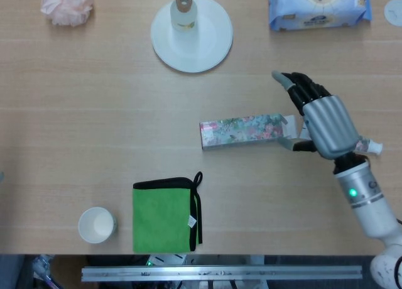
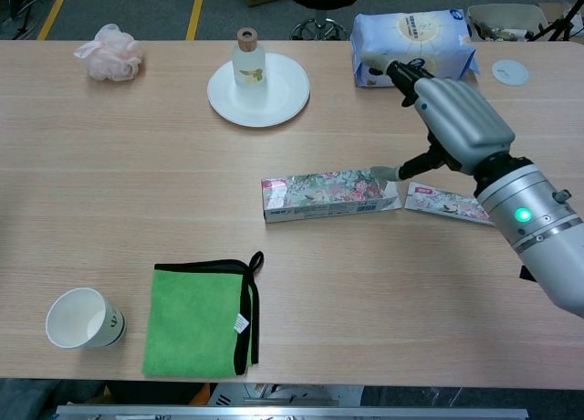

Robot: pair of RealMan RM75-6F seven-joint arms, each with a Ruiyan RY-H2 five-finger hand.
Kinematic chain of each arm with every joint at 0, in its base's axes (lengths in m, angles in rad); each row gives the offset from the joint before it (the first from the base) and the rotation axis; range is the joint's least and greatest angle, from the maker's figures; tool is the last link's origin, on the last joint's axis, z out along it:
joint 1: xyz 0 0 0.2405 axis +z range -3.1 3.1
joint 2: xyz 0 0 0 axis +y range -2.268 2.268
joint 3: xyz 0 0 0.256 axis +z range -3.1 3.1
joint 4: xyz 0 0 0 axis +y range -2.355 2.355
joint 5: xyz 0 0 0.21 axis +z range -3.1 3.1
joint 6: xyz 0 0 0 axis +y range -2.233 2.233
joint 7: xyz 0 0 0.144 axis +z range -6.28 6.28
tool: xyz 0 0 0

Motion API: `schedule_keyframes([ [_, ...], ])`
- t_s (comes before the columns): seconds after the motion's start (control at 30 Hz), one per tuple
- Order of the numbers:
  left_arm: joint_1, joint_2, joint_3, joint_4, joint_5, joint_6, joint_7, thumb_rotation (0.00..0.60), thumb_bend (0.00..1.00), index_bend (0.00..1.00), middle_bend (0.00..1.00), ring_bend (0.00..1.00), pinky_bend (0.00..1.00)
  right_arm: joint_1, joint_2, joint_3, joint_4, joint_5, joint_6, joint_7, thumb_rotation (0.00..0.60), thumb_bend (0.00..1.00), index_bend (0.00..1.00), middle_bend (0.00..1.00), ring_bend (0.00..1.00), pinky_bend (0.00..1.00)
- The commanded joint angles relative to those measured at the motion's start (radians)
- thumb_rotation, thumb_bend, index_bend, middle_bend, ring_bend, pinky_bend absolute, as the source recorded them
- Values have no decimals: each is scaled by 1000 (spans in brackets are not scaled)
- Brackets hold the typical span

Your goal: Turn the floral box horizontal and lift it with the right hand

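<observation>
Now the floral box (image 1: pixel 241 132) lies flat on the desk (image 1: pixel 94 113), its long axis running left to right, near the middle and just left of the right hand (image 1: pixel 320 122). That hand holds nothing, fingers spread, thumb tip at or just beside the box's right end; whether they touch I cannot tell. The left hand is out of sight, so the lift likely calls for closing leftward over that right end.

I see a pink-and-green flowered box (image 1: pixel 242 131) on the pale wood-grain surface (image 1: pixel 94 113), my silver hand (image 1: pixel 320 120) with black fingers, a bright green cloth (image 1: pixel 164 216) edged black, a white plate (image 1: pixel 191 38), a blue tissue pack (image 1: pixel 317 6).
</observation>
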Motion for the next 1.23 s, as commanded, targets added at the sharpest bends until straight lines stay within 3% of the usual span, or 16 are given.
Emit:
schedule_keyframes([
  [0.03,-7,8,-4,-17,8,3,14,600,92,143,148,209,404,-19,159,-46,-123,-17,-15,-93,600,0,120,188,126,292],
  [0.33,-26,49,-3,-125,41,6,82,600,92,144,148,210,405,-118,499,-164,-276,-144,79,-142,600,0,168,214,126,292],
  [0.6,-6,110,6,-230,81,62,134,600,92,146,148,209,405,-271,710,-281,-263,-276,241,-21,600,0,222,241,126,292],
  [0.8,12,120,16,-252,120,105,189,600,92,147,148,210,405,-357,736,-318,-175,-362,339,30,600,0,246,252,129,292],
  [1.23,20,89,5,-238,117,125,212,600,92,158,148,209,404,-423,668,-281,-84,-382,406,137,600,0,274,265,138,292],
])
